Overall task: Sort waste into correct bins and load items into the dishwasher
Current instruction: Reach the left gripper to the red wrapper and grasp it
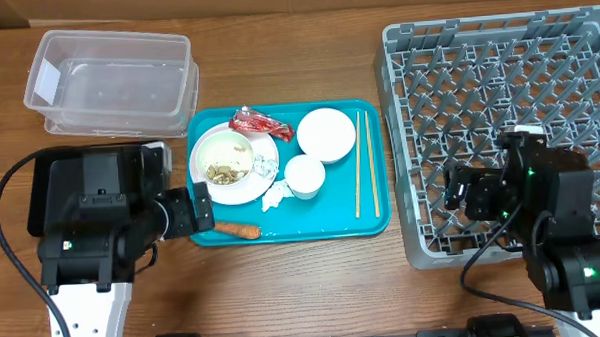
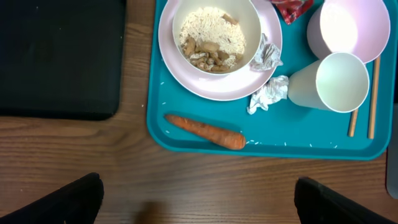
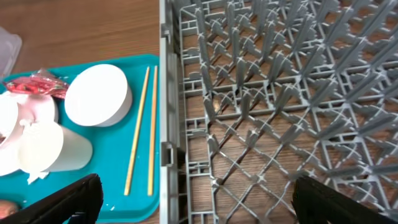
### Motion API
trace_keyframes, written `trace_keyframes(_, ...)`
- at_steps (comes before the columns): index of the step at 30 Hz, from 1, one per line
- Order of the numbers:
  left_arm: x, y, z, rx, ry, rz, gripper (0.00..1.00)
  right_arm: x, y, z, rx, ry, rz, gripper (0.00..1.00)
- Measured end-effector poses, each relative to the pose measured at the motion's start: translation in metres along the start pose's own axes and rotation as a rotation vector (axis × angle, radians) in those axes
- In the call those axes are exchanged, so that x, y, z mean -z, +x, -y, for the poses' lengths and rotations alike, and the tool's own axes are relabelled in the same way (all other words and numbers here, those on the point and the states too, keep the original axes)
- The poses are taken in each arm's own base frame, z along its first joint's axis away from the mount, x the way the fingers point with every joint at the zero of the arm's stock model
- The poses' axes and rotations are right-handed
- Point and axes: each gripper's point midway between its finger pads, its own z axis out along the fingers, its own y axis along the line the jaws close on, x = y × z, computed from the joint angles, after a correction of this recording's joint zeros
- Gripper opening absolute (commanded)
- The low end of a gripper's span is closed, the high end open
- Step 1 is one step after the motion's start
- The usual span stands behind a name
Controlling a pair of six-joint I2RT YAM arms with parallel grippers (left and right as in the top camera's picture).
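Wooden table. Left gripper spread wide, empty; carrot just ahead of it on teal tray. Right gripper wide, empty, above dish rack edge.

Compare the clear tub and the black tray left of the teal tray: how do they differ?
The clear tub is see-through with a white label; the black tray is opaque and plain. The tub has tall walls; the tray is shallow. Overhead, the tub is unobstructed, the tray partly under the left arm. Both are rectangular, with no waste showing inside.
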Motion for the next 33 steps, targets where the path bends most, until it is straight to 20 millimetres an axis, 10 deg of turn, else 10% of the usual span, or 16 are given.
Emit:
trace_keyframes(9, -0.031, -0.075, 0.024, -0.026, 0.065, 0.174, 1.0, -0.004, 0.002, -0.001, -0.001, -0.004, -0.019, 1.0)
trace_keyframes(17, -0.149, -0.101, 0.11, 0.266, 0.258, 0.039, 1.0, -0.021, 0.009, 0.001, -0.006, 0.007, -0.089, 1.0)
trace_keyframes(24, -0.165, -0.099, 0.116, 0.382, 0.179, -0.038, 1.0, -0.021, 0.009, 0.001, -0.006, 0.007, -0.09, 1.0)
trace_keyframes(29, -0.139, -0.155, 0.112, 0.35, 0.12, 0.137, 1.0, -0.021, 0.008, 0.001, -0.006, 0.007, -0.089, 1.0)
trace_keyframes(33, -0.151, -0.164, 0.107, 0.306, 0.087, 0.156, 1.0, -0.021, 0.009, 0.001, -0.005, 0.007, -0.09, 1.0)
